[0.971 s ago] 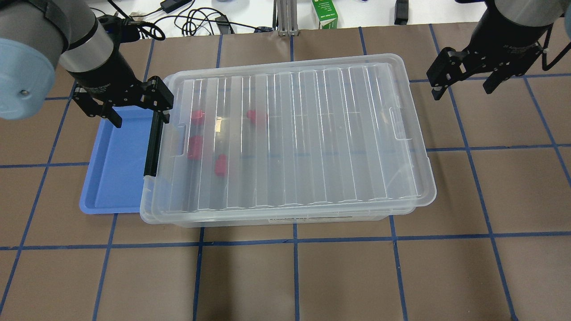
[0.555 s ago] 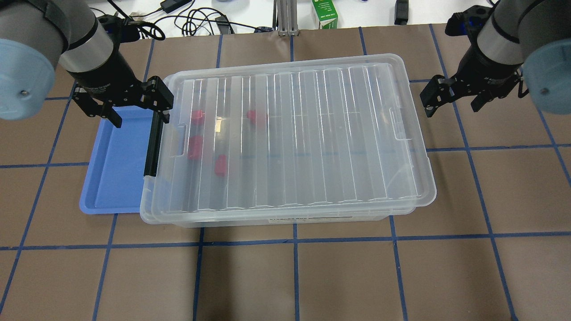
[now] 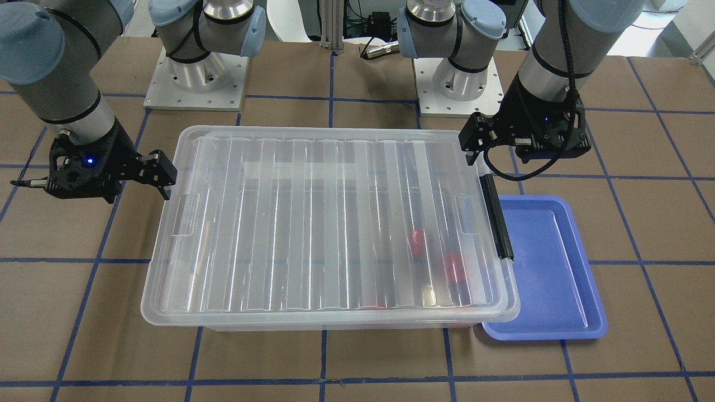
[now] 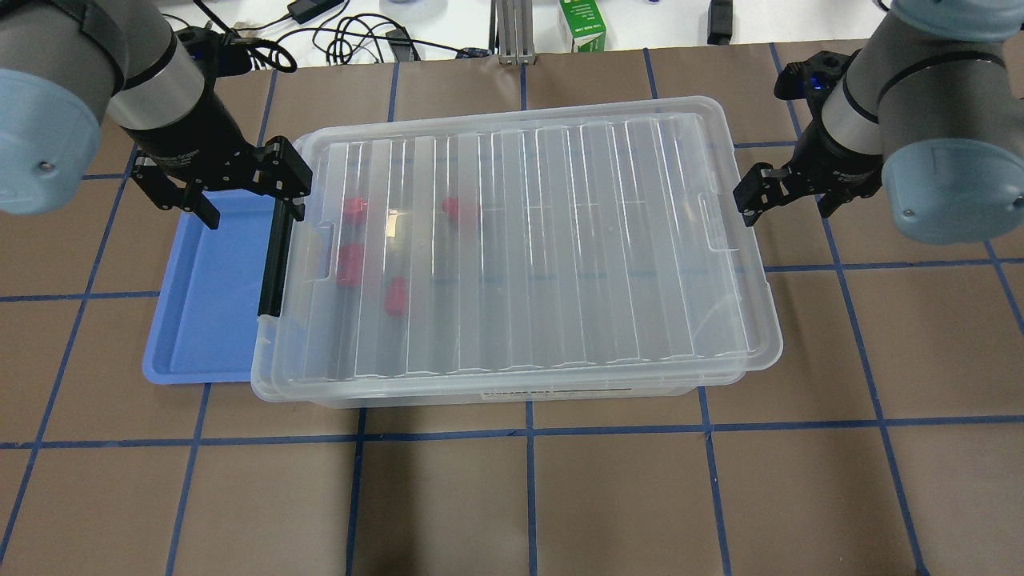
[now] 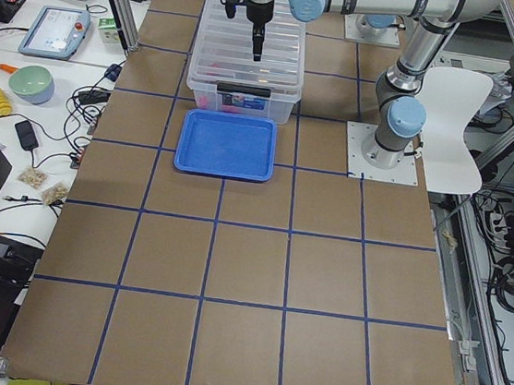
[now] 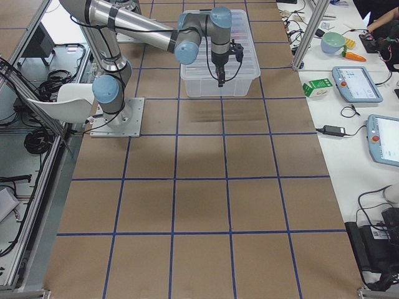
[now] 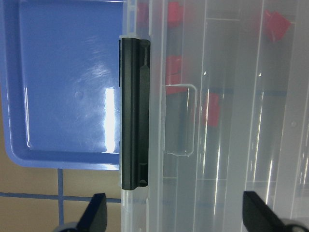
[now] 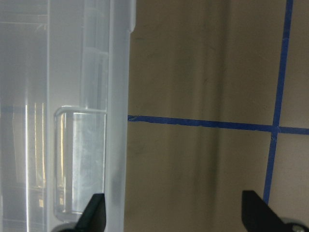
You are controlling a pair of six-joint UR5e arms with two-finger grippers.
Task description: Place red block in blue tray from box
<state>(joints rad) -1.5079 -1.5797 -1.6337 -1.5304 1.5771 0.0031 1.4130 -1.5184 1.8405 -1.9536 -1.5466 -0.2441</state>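
The box (image 4: 560,240) is a clear bin with its ribbed lid on and its black latch bar (image 4: 276,260) on the left short side. Several red pieces (image 4: 349,264) show blurred under the lid near that end; I cannot tell which is the red block. The blue tray (image 4: 212,304) lies empty against the box's left end. My left gripper (image 4: 248,204) is open above the latch bar; in its wrist view (image 7: 176,217) the fingers are by the bar's near end. My right gripper (image 4: 788,210) is open at the box's right short edge, one finger over the lid rim.
A green carton (image 4: 582,24), cables (image 4: 352,36) and an aluminium post (image 4: 512,32) sit beyond the table's far edge. The robot bases (image 3: 195,78) stand behind the box. Brown table surface with a blue tape grid (image 4: 528,496) lies in front of the box.
My right gripper has come down and in toward the box's right short edge, still open. The left gripper, the box, the tray and the red pieces have not moved.
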